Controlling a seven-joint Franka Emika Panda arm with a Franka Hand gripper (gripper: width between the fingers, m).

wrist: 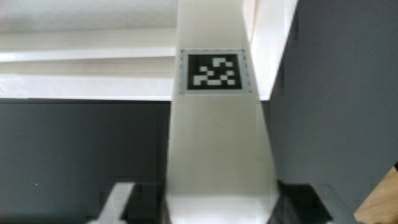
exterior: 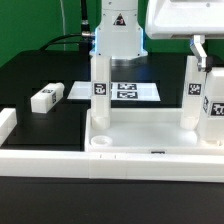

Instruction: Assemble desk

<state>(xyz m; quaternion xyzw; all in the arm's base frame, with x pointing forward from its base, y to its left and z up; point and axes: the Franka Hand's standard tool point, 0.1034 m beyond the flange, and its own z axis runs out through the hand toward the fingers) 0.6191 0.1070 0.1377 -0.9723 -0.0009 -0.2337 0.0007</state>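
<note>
The white desk panel [exterior: 150, 140] lies flat near the front of the table with its sockets facing up. One white tagged leg [exterior: 100, 88] stands in its left corner. Two more legs stand close together at the exterior view's right [exterior: 190, 95]. My gripper [exterior: 203, 58] holds the nearer one by its top. In the wrist view it [wrist: 214, 205] is shut on a leg [wrist: 217, 130] with its tag facing the camera, a finger [wrist: 125, 203] pressed to each side. A fourth leg [exterior: 45, 97] lies loose on the black table.
The marker board [exterior: 125, 90] lies flat behind the panel, in front of the arm's base [exterior: 118, 35]. Low white border bars run along the front [exterior: 60, 168] and the exterior view's left [exterior: 6, 125].
</note>
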